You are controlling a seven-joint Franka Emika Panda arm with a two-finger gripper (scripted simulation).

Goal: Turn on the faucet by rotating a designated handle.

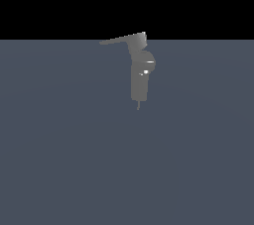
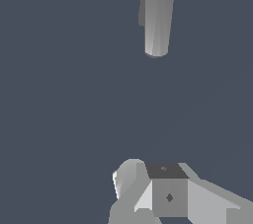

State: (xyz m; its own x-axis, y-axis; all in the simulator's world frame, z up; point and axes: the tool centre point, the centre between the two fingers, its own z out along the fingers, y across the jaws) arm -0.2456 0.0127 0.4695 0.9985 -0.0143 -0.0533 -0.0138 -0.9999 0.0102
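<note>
Slate-blue floor fills both views, under a black backdrop in the exterior one. Nearest the wrist camera, the gripper (image 2: 148, 193) shows only in part; I cannot tell its opening. Well beyond stands the faucet (image 1: 140, 73), its handle (image 1: 120, 39) untouched: turning seems wholly ahead.

The exterior view looks level and side-on at the small grey metallic upright faucet (image 1: 140, 73), from a moderate way off, so the whole column sits just above the frame's middle on the flat slate-grey floor (image 1: 59, 159), with black background above the floor's far edge. The thin flat grey handle (image 1: 119, 40) points from the faucet's blocky top toward the exterior view's left. The wrist view looks steeply down at the same floor (image 2: 59, 94) from closer in, with the faucet (image 2: 157, 18) cut by the frame edge. Both views share the faucet and the floor around it
</note>
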